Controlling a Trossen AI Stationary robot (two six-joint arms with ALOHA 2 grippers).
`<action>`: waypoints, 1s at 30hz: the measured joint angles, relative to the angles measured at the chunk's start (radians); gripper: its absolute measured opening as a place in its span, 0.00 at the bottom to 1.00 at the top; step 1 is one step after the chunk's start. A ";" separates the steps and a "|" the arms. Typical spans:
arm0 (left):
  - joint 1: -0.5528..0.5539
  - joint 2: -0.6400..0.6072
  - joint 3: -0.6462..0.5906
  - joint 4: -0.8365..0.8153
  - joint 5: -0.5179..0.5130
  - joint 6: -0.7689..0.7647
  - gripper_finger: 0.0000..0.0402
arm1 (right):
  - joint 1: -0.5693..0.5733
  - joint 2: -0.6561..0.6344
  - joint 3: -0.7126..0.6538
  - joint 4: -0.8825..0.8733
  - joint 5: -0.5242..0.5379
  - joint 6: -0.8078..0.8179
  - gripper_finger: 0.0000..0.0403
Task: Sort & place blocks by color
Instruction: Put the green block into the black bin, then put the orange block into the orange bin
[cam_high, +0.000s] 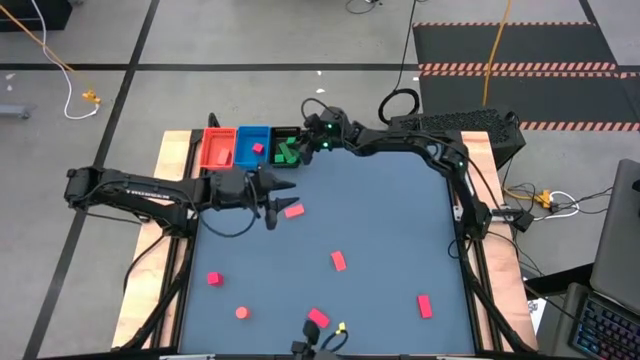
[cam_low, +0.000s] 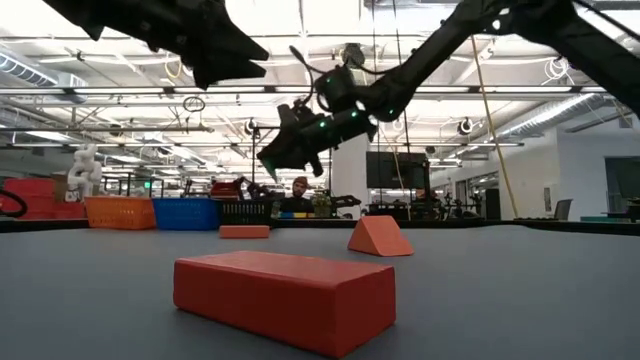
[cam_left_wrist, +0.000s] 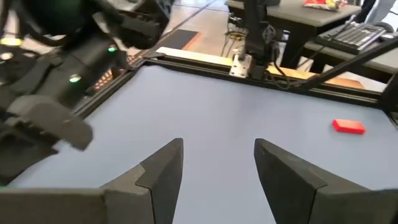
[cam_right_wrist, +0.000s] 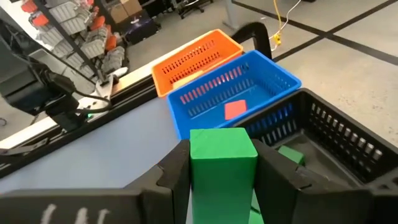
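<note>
Overhead, right gripper (cam_high: 303, 145) hovers upper centre at the black tray (cam_high: 284, 133); left gripper (cam_high: 272, 196) sits mid-left near a red block (cam_high: 293, 211). Wrist views: right fingers (cam_right_wrist: 177, 168) clamp a green block (cam_right_wrist: 222, 162); left fingers (cam_left_wrist: 165, 168) spread, empty

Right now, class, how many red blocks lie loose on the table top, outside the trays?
6 red blocks: one beside the left gripper, one in the middle, one near the right edge, three along the near-left side. More may be hidden.
</note>
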 joint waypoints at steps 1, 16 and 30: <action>-0.004 0.001 0.000 -0.007 0.000 -0.003 0.50 | 0.000 0.011 0.011 0.000 0.000 0.000 0.31; -0.032 0.001 0.000 -0.048 -0.004 -0.016 0.50 | -0.002 0.040 0.048 0.004 0.061 0.016 0.48; -0.032 0.001 0.000 -0.064 -0.005 -0.014 0.50 | 0.001 0.030 0.047 -0.025 -0.028 0.050 0.56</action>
